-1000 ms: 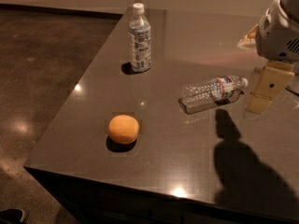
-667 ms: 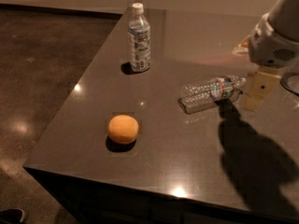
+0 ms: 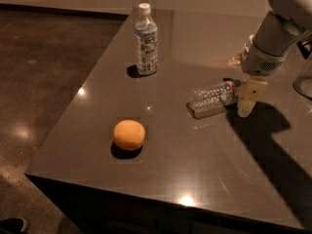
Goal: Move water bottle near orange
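Table (image 3: 195, 174) holds orange (image 3: 129, 134), labelled bottle (image 3: 146, 43), water bottle (image 3: 210, 98); pincer (image 3: 246, 101) beside latter.

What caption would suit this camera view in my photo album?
Robot gripper by the cap end of a water bottle lying flat; orange and upright labelled bottle share the table.

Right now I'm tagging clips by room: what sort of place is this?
Likely a kitchen or break area: dark polished counter, shiny floor, a labelled bottle and an orange. The gripper hangs beside the lying water bottle.
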Motion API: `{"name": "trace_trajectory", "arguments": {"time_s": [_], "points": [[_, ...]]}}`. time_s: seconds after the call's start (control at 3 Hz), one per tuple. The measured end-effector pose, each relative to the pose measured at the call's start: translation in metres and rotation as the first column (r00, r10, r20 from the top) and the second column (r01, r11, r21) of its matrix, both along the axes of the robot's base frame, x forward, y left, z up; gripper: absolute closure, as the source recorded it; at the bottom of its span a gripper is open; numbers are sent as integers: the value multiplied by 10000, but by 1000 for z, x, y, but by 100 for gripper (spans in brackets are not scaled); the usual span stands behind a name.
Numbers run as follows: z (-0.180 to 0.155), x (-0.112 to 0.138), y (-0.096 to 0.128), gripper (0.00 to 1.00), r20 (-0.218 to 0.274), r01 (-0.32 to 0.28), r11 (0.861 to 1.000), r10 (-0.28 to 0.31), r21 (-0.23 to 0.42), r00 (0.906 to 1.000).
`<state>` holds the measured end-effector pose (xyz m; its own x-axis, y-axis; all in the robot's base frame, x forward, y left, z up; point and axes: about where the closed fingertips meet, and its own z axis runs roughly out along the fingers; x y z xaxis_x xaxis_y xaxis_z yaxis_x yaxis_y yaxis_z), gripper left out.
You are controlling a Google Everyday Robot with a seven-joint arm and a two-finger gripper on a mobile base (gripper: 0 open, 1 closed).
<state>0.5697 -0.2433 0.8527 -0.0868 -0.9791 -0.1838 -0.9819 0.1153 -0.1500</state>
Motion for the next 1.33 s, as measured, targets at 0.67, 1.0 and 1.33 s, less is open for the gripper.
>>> {"name": "trace_trajectory", "arguments": {"time_s": [0.67,1.0,1.33], "points": [[-6,20,1,17,-692,-560,9983,568,141,9960],[2,14,8,40,-812,-771,9966,792,292,9935],[9,5,15,64,-835,-922,9947,958,456,9919]]}}
